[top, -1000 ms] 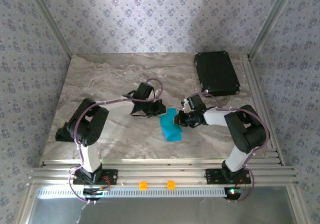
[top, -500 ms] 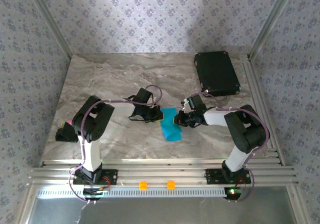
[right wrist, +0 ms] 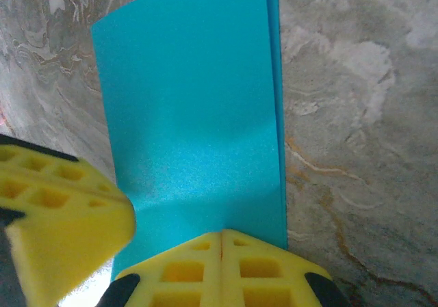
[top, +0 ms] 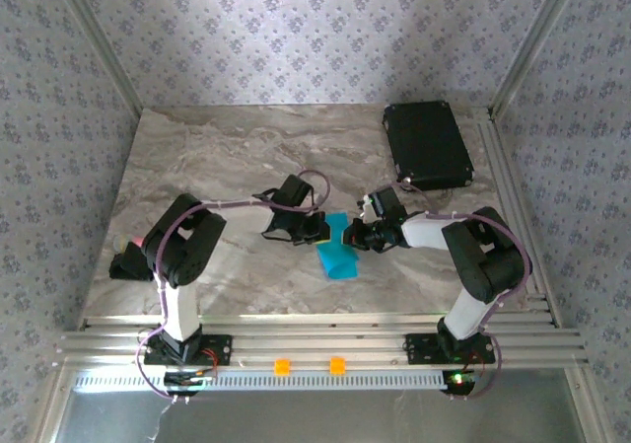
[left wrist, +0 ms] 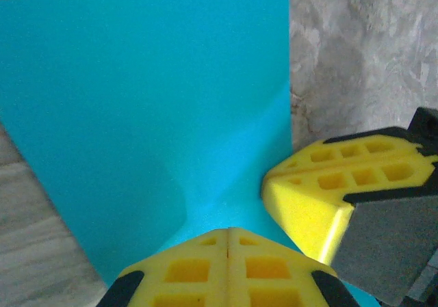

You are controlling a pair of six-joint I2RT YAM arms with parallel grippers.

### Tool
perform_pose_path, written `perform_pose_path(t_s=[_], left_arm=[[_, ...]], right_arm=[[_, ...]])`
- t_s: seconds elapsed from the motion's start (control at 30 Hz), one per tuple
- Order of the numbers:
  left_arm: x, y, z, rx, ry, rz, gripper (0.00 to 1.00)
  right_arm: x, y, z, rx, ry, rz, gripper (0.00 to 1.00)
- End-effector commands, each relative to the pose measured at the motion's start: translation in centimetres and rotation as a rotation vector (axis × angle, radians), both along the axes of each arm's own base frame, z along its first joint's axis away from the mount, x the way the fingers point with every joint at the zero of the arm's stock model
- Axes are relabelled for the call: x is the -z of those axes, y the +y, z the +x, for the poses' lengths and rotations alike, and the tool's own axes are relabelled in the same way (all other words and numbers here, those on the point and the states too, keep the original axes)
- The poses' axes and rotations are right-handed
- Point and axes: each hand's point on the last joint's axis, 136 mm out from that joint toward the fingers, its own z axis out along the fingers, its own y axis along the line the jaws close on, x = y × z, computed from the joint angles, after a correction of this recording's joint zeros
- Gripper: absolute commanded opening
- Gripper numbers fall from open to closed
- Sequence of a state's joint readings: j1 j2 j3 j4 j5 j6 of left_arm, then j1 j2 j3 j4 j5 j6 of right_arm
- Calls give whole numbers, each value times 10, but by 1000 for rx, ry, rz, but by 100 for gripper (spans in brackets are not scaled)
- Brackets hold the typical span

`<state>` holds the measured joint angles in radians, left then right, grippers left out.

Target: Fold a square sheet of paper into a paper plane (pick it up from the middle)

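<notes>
Pressing on the tabletop [top: 217, 157] left of centre, the left gripper [top: 315, 229] had its fingers shut tight together, tips on the middle part of the folded blue sheet of paper [top: 337, 258]. Just beside it, the right gripper [top: 352, 234] was likewise fully closed, tips touching that same part.

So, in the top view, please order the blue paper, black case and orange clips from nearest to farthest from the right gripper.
1. blue paper, at the tip of the right gripper.
2. black case, back right.
3. orange clips, on the near rail.
</notes>
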<state>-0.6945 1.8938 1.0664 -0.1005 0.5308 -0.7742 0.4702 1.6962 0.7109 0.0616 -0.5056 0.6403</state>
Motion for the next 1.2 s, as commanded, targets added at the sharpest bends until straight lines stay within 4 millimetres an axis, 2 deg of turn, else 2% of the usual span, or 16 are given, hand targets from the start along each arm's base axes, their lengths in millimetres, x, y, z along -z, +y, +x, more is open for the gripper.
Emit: perform_pose_path(t_s=[0.0, 0.23, 0.3, 0.37, 0.6, 0.7, 0.8, 0.9, 1.07, 1.17], left_arm=[[10, 6, -6, -15, 29, 11, 0], [39, 30, -25, -2, 42, 98, 0], [42, 35, -27, 2, 32, 120, 0], [36, 36, -25, 0, 17, 119, 0], [-25, 11, -13, -38, -51, -29, 2], [-32, 1, -14, -37, -41, -89, 3], [-24, -4, -19, -27, 0, -108, 3], [-5, 0, -26, -28, 38, -80, 2], [28, 18, -43, -33, 84, -9, 2], [44, 37, -55, -27, 85, 74, 2]], right_arm=[[70, -53, -55, 63, 234, -279, 0], [71, -53, -56, 66, 235, -286, 0], [72, -52, -57, 67, 235, -285, 0], [72, -52, -58, 65, 236, -287, 0], [72, -52, -59, 63, 236, -289, 0], [72, -52, -58, 63, 235, -292, 0], [73, -52, -59, 62, 238, -295, 0], [72, -52, -59, 64, 238, -296, 0], [72, -53, -59, 65, 236, -300, 0], [73, -53, -61, 64, 241, -303, 0]])
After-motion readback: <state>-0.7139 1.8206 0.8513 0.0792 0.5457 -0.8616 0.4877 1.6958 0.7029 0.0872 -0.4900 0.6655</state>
